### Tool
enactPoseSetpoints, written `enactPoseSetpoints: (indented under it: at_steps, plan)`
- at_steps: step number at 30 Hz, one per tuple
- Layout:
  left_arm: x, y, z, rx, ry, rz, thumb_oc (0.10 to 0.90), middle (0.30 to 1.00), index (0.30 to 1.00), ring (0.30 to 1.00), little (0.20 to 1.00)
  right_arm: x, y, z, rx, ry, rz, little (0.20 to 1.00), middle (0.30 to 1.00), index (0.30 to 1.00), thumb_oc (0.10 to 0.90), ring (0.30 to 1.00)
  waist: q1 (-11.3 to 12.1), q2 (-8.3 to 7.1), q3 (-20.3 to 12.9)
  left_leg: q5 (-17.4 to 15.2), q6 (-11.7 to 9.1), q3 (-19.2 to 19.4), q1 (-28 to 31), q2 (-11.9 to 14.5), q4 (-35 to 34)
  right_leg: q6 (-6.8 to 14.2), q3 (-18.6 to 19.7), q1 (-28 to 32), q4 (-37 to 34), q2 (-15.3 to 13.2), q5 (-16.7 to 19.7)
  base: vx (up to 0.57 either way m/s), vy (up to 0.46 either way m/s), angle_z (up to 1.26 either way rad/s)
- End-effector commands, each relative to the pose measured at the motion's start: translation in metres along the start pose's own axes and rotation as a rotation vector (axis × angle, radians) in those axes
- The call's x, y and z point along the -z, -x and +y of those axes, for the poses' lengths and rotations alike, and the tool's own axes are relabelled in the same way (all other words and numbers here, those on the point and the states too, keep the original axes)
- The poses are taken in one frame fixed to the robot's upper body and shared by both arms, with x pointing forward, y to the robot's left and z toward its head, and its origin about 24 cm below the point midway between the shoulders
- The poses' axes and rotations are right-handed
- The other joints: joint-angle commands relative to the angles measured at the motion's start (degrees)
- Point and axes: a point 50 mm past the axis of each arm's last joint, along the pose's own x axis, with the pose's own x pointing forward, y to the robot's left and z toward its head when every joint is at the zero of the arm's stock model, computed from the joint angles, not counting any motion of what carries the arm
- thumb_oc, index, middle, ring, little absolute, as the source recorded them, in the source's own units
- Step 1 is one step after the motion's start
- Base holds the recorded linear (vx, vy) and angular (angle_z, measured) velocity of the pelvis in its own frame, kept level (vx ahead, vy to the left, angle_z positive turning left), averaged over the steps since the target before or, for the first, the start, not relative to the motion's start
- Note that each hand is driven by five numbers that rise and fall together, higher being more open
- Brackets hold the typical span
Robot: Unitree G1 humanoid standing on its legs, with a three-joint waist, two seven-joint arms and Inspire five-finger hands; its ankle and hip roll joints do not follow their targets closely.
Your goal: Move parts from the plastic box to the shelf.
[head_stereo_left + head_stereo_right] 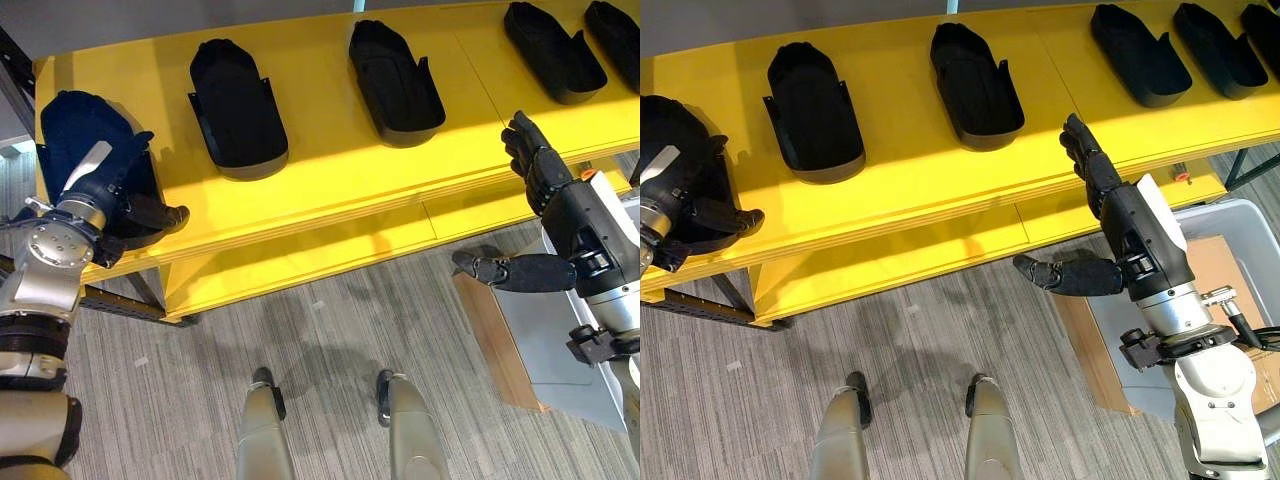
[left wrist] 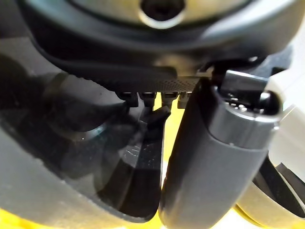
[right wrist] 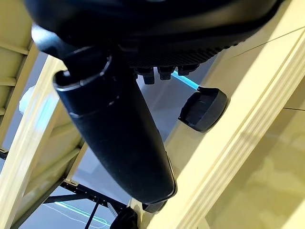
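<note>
Left hand [image 1: 120,205], at the frame's left edge, is open on a black part [image 1: 85,135] resting on the yellow shelf [image 1: 330,170]: placing, I'd judge. Next comes moving away. Right hand [image 1: 545,175] hangs open and empty at right, above the plastic box [image 1: 1250,225].

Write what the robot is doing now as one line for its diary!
left hand: on black part at shelf end | right hand: open, empty, by shelf edge | plastic box: right

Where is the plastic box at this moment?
The grey plastic box stands on the floor at the robot's right, below the yellow shelf's front edge and behind the right hand.
</note>
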Motion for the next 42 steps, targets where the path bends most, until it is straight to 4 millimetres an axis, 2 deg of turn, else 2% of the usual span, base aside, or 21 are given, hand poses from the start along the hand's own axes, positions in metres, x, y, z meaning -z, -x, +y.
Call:
enactPoseSetpoints:
  at_steps: [1,6,7,10,18,22,23,27,37,42]
  plan:
    - [0.008,0.01,0.011,0.042,-0.056,0.017,0.9,1.0,1.0,1.0,1.0,-0.06,-0.006,-0.02,0.091,0.085,-0.325,1.0,1.0,1.0,0.9,1.0,-0.31,0.14,-2.25,-3.14,3.93,0.87,2.12,-1.01,-0.41,-3.8,-1.5,2.84,-0.55,2.61,-1.48,0.0,0.0,0.0]
    - [-0.009,0.011,0.038,0.0,-0.081,-0.043,0.9,1.0,1.0,1.0,1.0,-0.062,-0.008,-0.021,0.078,0.092,-0.337,1.0,1.0,1.0,0.9,1.0,-0.19,0.49,-2.6,-3.02,3.86,0.78,2.19,-1.02,-0.45,-3.7,-1.58,3.14,-0.65,2.57,-1.31,0.0,0.0,0.0]
    - [-0.01,0.011,0.038,0.0,-0.082,-0.043,0.9,1.0,1.0,1.0,1.0,-0.062,-0.008,-0.021,0.079,0.091,-0.337,1.0,1.0,1.0,0.9,1.0,-0.16,0.43,-2.57,-3.01,3.86,0.78,2.2,-1.02,-0.46,-3.7,-1.59,3.15,-0.66,2.58,-1.3,0.0,0.0,0.0]
    - [-0.029,0.013,0.059,-0.023,-0.125,-0.102,0.9,1.0,1.0,1.0,1.0,-0.062,-0.009,-0.02,0.066,0.096,-0.336,1.0,1.0,1.0,0.9,1.0,-0.05,0.7,-2.84,-2.9,3.79,0.73,2.66,-1.04,-0.76,-3.6,-1.71,3.58,-0.78,2.53,-1.3,0.0,0.0,0.0]
    - [-0.07,0.026,0.098,-0.068,-0.164,-0.242,0.9,1.0,1.0,1.0,1.0,-0.06,-0.008,-0.02,0.051,0.11,-0.327,1.0,1.0,1.0,0.9,1.0,0.43,1.77,-3.55,-2.72,3.67,0.72,3.69,-1.1,-1.24,-3.4,-1.84,4.56,-1.02,2.41,-1.4,0.0,0.0,0.0]
    - [-0.084,0.03,0.104,-0.083,-0.155,-0.307,0.9,1.0,1.0,1.0,1.0,-0.058,-0.007,-0.02,0.05,0.113,-0.322,1.0,1.0,1.0,0.9,1.0,0.61,2.0,-3.73,-2.67,3.63,0.61,3.93,-1.19,-1.36,-3.28,-1.91,4.89,-1.12,2.29,-1.38,0.0,0.0,0.0]
    - [-0.093,0.033,0.108,-0.106,-0.126,-0.359,0.9,1.0,1.0,1.0,1.0,-0.057,-0.007,-0.019,0.05,0.117,-0.321,1.0,1.0,1.0,0.9,1.0,0.76,2.24,-3.9,-2.59,3.54,0.5,4.18,-1.16,-1.56,-3.21,-1.94,5.17,-1.31,2.24,-1.42,0.0,0.0,0.0]
    - [-0.104,0.038,0.114,-0.153,-0.047,-0.447,0.9,1.0,1.0,1.0,1.0,-0.056,-0.007,-0.018,0.055,0.116,-0.328,1.0,1.0,1.0,0.9,1.0,1.15,2.42,-4.09,-2.52,3.53,0.38,4.52,-1.23,-1.79,-3.2,-2.01,5.58,-1.45,2.19,-1.52,0.0,0.0,0.0]
    - [-0.106,0.045,0.11,-0.197,0.252,-0.609,0.9,1.0,1.0,1.0,1.0,-0.056,-0.009,-0.015,0.071,0.116,-0.348,1.0,1.0,1.0,0.9,1.0,1.28,2.77,-4.72,-2.26,3.37,0.28,5.31,-1.26,-2.3,-3.31,-2.16,6.42,-1.7,2.09,-1.65,0.0,-0.004,0.01]
    - [-0.11,0.05,0.107,-0.202,0.238,-0.642,0.9,1.0,1.0,1.0,1.0,-0.057,-0.008,-0.013,0.065,0.118,-0.353,1.0,1.0,1.0,0.9,1.0,1.28,2.84,-4.96,-2.22,3.28,0.27,5.52,-1.26,-2.48,-3.33,-2.13,6.66,-1.98,2.18,-1.63,0.0,0.0,0.0]
